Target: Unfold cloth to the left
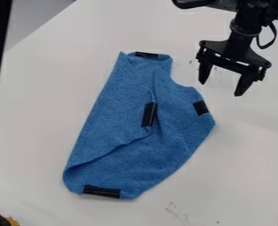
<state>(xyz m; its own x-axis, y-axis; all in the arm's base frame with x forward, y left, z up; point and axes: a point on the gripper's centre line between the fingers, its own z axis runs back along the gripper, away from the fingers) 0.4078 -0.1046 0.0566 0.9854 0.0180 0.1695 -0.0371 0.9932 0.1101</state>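
Note:
My gripper (222, 88) hangs over the table at the upper right, its two fingers spread apart with nothing between them. To its left and below lies the blue cloth (117, 112), partly folded over itself, with a fold edge curving from the lower left toward the middle. Black patches mark the cloth: one at its top end, one near the middle (149, 114), one at the right corner (200, 107) and one at the bottom edge (102, 191). The gripper is apart from the cloth, beyond its upper right side.
The white table (40, 110) surrounds the cloth, with its left edge running diagonally at the upper left. A dark object with a yellow part (12, 221) shows at the bottom left corner. A dark vertical strip stands along the upper left border.

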